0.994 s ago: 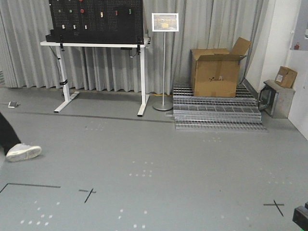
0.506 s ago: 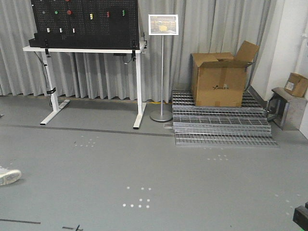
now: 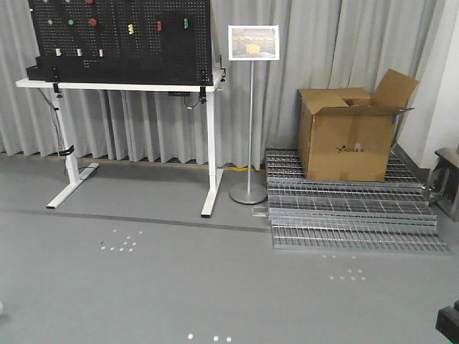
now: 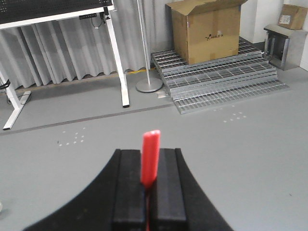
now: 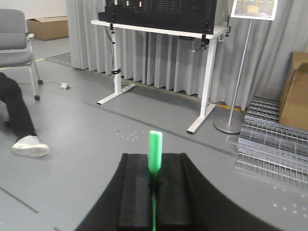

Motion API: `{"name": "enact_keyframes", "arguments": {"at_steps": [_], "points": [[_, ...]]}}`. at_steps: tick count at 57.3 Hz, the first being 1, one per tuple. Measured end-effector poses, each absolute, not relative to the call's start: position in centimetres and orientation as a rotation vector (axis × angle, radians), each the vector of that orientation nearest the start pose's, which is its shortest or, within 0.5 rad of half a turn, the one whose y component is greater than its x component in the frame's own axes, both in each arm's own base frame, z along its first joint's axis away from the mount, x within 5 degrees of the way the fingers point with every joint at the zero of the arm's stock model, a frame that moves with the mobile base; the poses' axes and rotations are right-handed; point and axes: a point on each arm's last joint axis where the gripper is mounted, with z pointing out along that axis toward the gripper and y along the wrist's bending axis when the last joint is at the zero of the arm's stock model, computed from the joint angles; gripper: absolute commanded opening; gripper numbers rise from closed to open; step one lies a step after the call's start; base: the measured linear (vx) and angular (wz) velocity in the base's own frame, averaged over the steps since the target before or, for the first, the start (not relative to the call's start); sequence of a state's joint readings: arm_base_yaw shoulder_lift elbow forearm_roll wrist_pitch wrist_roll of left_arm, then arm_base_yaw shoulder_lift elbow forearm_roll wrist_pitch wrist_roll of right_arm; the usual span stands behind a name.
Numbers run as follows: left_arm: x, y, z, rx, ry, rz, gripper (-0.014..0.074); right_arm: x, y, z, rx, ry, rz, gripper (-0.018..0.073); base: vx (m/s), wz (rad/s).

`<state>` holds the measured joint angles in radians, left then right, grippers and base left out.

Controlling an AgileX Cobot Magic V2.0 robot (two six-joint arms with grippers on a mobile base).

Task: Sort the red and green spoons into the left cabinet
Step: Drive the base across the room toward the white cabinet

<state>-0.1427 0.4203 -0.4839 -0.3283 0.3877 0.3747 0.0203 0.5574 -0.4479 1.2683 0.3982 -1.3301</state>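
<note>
Gripping the red spoon (image 4: 151, 144) between closed pads, the left end effector (image 4: 148, 168) hovers over the floor (image 4: 240, 144) before the table (image 4: 57, 17); the right end effector (image 5: 154, 174) likewise clamps the green spoon (image 5: 155, 147).

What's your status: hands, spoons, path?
Left hand shut on red spoon. Right hand shut on green spoon. No cabinet in view. Desk, sign stand, box ahead.
</note>
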Motion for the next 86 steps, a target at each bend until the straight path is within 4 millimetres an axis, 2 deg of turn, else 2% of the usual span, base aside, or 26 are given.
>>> {"name": "enact_keyframes", "arguments": {"at_steps": [55, 86], "points": [[8.82, -2.39, 31.33, 0.276, 1.769, -0.162, -0.0001, 11.48, 3.62, 30.91, -0.37, 1.675, 0.278, -0.0003, 0.57, -0.19], [8.82, -2.39, 31.33, 0.276, 1.769, -0.162, -0.0001, 11.48, 3.62, 30.91, -0.37, 1.675, 0.278, -0.0003, 0.52, -0.41]]}}
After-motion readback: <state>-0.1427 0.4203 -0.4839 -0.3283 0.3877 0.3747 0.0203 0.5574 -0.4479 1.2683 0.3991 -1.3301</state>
